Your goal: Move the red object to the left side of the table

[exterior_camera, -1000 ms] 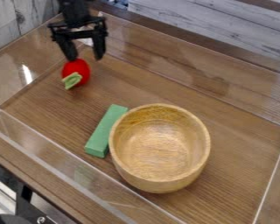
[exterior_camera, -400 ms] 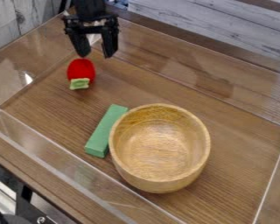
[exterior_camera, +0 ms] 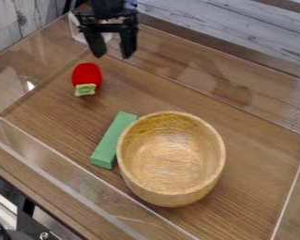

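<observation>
1 gripper [exterior_camera: 110, 44] above far-left part of table [exterior_camera: 240, 103], pointing down, 2 fingers spread wide, holding nothing. Red object [exterior_camera: 85, 78] lies on tabletop near left acrylic wall, apart from gripper. Green block [exterior_camera: 113, 139] touches wooden bowl [exterior_camera: 172, 157] toward near edge.

The strawberry toy [exterior_camera: 85, 78] lies on the table [exterior_camera: 228, 98], free. The gripper [exterior_camera: 112, 48] hangs at its one o'clock, jaws apart. A green block [exterior_camera: 113, 140] touches the wooden bowl [exterior_camera: 172, 156] at nine o'clock.
</observation>
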You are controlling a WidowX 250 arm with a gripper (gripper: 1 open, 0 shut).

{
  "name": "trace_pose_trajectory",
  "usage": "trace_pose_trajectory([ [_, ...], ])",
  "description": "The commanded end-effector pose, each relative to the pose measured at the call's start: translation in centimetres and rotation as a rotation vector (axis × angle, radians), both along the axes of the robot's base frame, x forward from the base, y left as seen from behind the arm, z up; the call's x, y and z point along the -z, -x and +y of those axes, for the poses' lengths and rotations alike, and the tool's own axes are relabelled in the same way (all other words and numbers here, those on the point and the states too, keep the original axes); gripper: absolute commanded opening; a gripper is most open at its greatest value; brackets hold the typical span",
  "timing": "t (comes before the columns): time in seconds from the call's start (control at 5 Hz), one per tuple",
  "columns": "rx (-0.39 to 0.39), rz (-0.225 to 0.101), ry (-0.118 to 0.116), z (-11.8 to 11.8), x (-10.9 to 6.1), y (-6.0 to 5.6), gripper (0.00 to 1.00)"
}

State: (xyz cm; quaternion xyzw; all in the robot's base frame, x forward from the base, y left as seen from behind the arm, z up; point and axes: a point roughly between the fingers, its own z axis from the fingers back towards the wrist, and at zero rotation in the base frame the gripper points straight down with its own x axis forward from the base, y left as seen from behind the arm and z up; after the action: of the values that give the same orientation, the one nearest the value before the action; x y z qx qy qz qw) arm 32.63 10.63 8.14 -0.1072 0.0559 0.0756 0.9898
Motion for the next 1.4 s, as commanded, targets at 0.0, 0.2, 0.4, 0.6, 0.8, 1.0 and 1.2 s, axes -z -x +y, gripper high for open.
trace_pose_trajectory([
  [0.0, 0.028, -0.083, -0.047, -0.6, -3.0, 0.1, 1.0],
  [0.2, 0.053, -0.087, -0.063, -0.6, -2.4, 0.4, 1.0],
  [0.4, 0.07, -0.092, -0.076, -0.7, -1.9, 0.7, 1.0],
  [0.6, 0.105, -0.106, -0.085, 0.5, -2.8, 0.9, 1.0],
  [0.8, 0.126, -0.116, -0.091, 1.7, -3.7, 1.1, 1.0],
  [1.0, 0.088, -0.116, -0.095, 0.9, -4.2, 1.5, 1.0],
  [1.2, 0.052, -0.105, -0.096, -0.1, -4.2, 2.1, 1.0],
])
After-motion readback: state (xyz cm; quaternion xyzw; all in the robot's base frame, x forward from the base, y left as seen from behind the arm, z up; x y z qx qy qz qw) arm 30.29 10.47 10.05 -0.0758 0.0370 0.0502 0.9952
